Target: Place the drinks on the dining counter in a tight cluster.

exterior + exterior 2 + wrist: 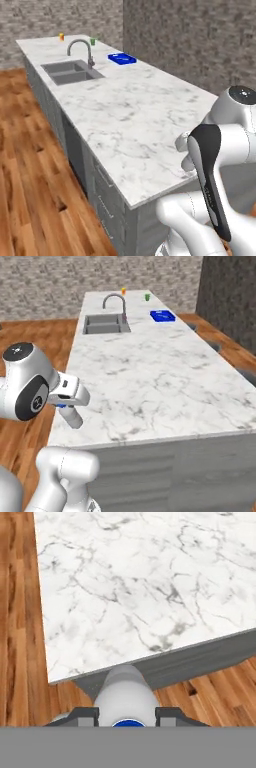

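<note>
The gripper (125,718) is clamped on the water bottle (125,699) at the bottom centre of the hand view. The bottle hangs over the floor (20,637), just off the counter (150,587) corner at lower left in the right base view.

1 bottle (125,698), 2 cups (123,291), perhaps

White grey-veined marble counter (135,115), blue-capped bottle (124,699)
</note>
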